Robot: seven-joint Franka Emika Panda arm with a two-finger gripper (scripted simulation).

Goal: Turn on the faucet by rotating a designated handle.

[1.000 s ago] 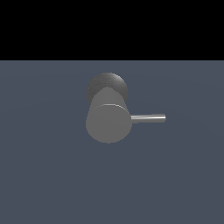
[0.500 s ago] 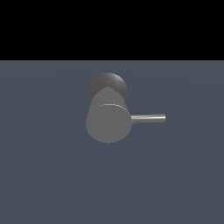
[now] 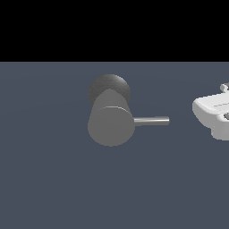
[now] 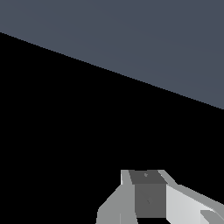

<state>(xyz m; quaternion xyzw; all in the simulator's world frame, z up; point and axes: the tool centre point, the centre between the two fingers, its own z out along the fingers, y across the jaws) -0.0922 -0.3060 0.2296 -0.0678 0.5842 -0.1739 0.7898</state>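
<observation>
The handle (image 3: 151,120) lay level, its long axis running sideways across the exterior view. It pointed from the faucet (image 3: 110,115) toward the exterior view's right, its free end blunt and bare. The faucet's own axis ran toward the camera, so its flat round face looked out of the picture, with the darker dome behind and above it.

The faucet stood about mid-scene on the flat slate-blue surface (image 3: 53,179), with the handle sprouting from the cylinder's right flank, just behind the face.

Compared with half a second earlier, the faucet and handle had not moved. What differed was the white robot arm (image 3: 214,115), which had come into sight at the exterior view's right edge, where before there was only bare surface. It sat well apart from the handle's tip, at roughly the same height in the picture.

The faucet was matte grey metal, a thick stubby cylinder with a soft sheen at the rim of its face. The handle was a thin, straight, silvery-grey rod, lighter than the body. The arm's casing was glossy white and rounded, with small grey fittings.

The wrist view showed only an angular grey and white part of the gripper (image 4: 148,199) against black and a wedge of blue surface. Whether the jaws were spread or pressed together could not be told.
</observation>
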